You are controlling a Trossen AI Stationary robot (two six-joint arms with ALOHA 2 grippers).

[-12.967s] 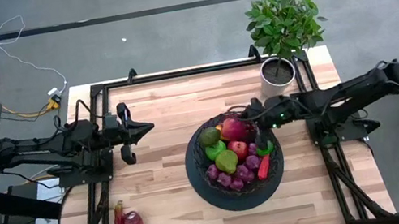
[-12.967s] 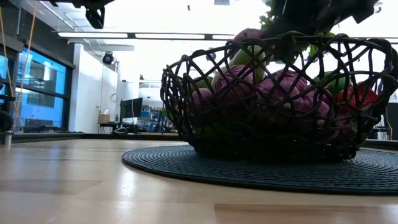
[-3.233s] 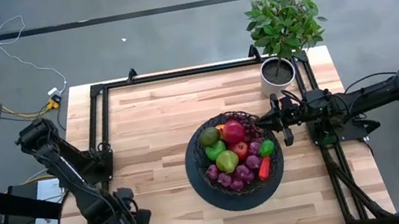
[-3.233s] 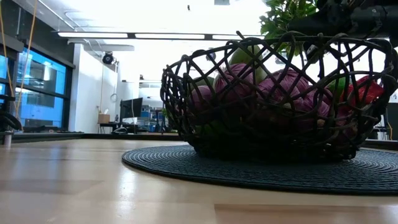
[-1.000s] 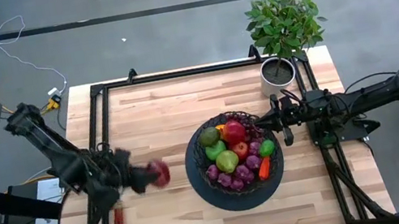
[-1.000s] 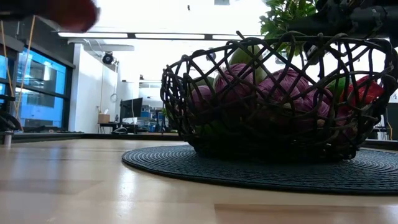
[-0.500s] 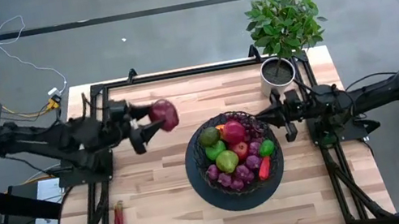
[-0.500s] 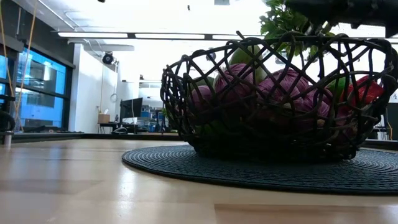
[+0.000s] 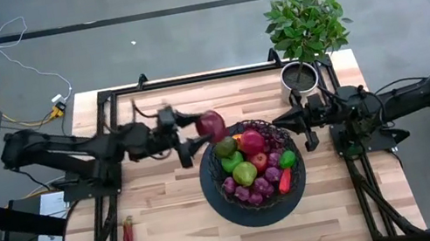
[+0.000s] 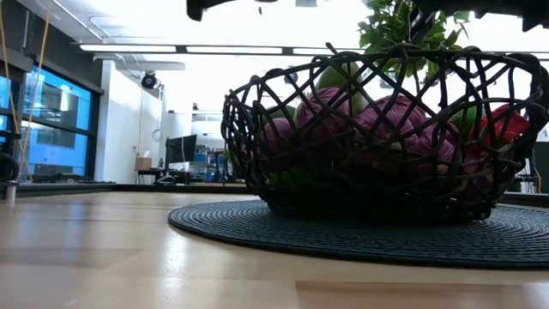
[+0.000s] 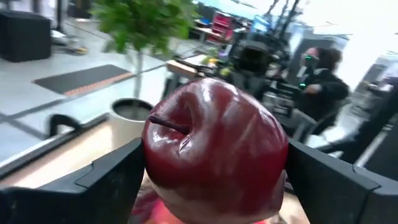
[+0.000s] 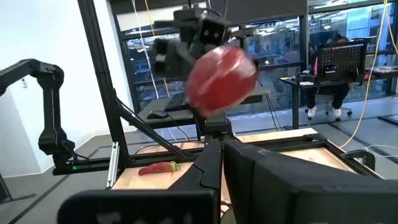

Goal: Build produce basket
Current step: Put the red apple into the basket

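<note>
The black wire basket stands on a round dark mat at the table's middle right, filled with produce: apples, a pear, purple grapes, a lime. My left gripper reaches in level from the left, shut on a dark red apple just over the basket's far-left rim. My right gripper hovers shut at the basket's right side, touching nothing. A red pepper lies on the wood near the table's near-left corner. My left gripper pinches the red apple's two opposite sides between its two fingers. The fingers come in level from the table's left. The apple is lifted clear of table and basket, its stem end turned back toward the wrist.
A potted green plant in a grey pot stands at the far right corner, behind my right gripper. Black frame rails run along the table's edges. Bare wood lies left of the mat and along the near edge.
My left gripper has carried the red apple from the table's left side, first toward the far edge, then right to the basket's far-left rim, and has rolled as it went. The apple stays clear of the table. My right gripper has risen clearly.
</note>
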